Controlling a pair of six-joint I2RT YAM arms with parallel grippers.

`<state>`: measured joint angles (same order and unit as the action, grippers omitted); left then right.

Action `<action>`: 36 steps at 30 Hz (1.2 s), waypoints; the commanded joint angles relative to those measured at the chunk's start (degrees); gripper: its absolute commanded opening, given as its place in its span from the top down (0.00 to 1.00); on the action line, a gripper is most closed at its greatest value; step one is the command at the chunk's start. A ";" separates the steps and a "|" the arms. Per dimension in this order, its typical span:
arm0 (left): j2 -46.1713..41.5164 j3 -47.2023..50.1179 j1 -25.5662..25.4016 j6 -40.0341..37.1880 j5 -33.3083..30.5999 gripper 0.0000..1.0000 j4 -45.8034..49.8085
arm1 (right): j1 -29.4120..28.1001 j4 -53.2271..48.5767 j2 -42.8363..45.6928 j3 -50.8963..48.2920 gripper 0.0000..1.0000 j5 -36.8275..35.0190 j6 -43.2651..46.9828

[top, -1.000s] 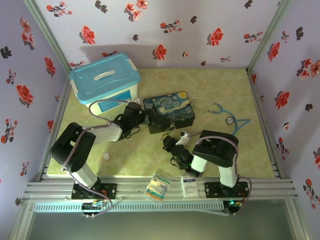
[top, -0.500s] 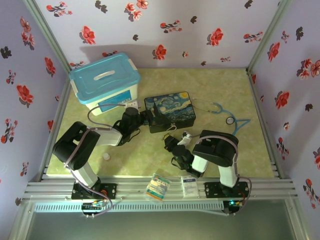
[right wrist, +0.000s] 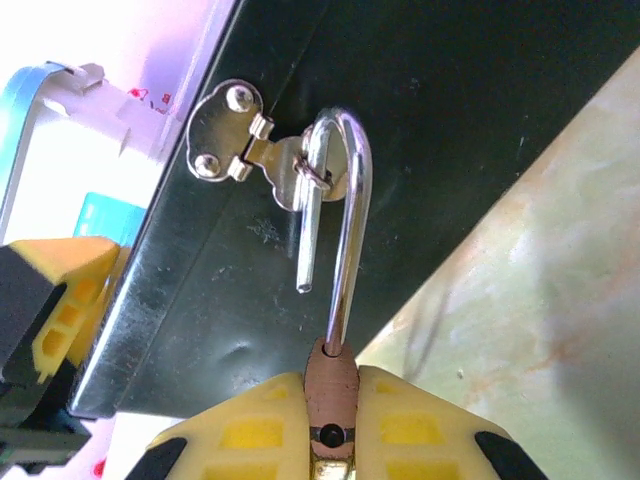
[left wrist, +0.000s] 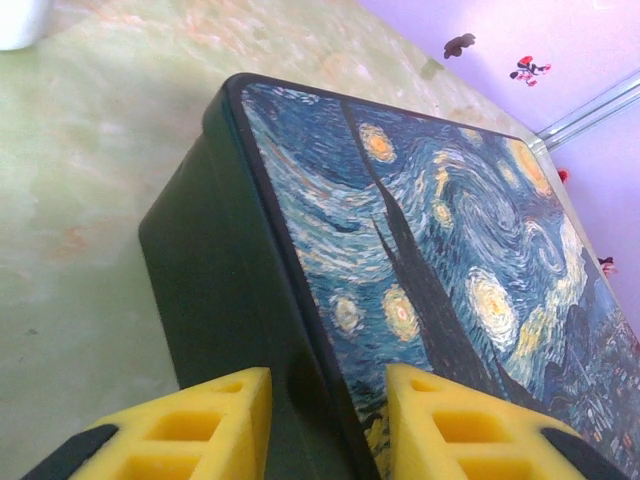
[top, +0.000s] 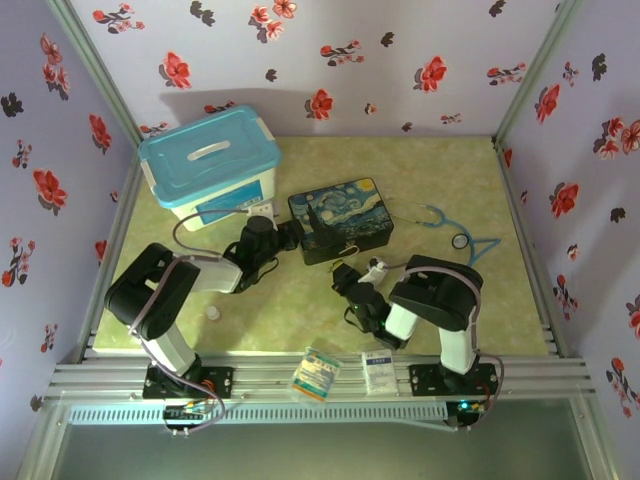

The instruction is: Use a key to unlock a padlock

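Two packets (top: 316, 373) lie on the frame rail at the near edge, between the arm bases. A white cap (top: 212, 313) sits on the worktop (top: 450, 190) just beyond the rail, near the left arm.

Right end effector (right wrist: 332, 410): narrow, clamped on the padlock (right wrist: 331, 380). The yellow fingers (right wrist: 250, 430) press on both sides of the padlock body. The padlock is at the dark front wall of the box (top: 340, 220), just above the worktop. Its shackle (right wrist: 350, 220) stands open: one leg enters the body, and the other ends free beside it, clear of the body. The bend of the shackle passes through the loop of the clasp (right wrist: 245, 140) on the box front.

Left end effector (left wrist: 325, 420): part open, closed on the left corner of the box. One finger (left wrist: 200, 425) bears on the side wall, and the other lies over the painted lid. The lid edge runs between them.

A white bin (top: 208, 160) with a blue lid stands behind the left end effector, near the box. A stethoscope (top: 445, 222) lies on the worktop to the right of the box.
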<state>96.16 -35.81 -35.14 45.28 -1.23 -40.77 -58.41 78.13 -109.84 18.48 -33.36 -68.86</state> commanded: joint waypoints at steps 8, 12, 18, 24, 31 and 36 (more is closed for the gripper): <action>-10.26 -6.90 -1.08 -2.55 -3.92 0.27 31.21 | -2.66 1.46 -4.50 0.22 1.00 -7.91 -4.13; -2.63 -10.58 -1.56 -1.33 -3.91 0.19 31.24 | -2.73 1.43 -4.41 1.41 1.00 -6.68 -2.99; 6.20 -9.97 -2.13 -1.28 -5.18 0.31 29.34 | -2.35 1.44 -2.48 0.39 1.00 -6.69 -1.36; 8.34 -3.86 -2.07 0.31 -7.11 0.54 27.18 | 0.55 1.43 -0.40 -1.18 1.00 -6.20 -2.65; 8.06 0.05 -0.85 0.44 -7.40 0.56 25.10 | 6.11 1.48 3.58 -1.08 1.00 -3.62 -1.62; 7.60 0.21 -0.16 0.21 -7.12 0.56 24.78 | 8.16 1.39 5.04 -0.76 1.00 -1.25 -0.48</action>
<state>99.15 -40.45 -37.08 46.92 -4.86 -36.51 -51.09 78.17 -106.54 17.54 -34.50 -70.65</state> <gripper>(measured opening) 0.437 0.110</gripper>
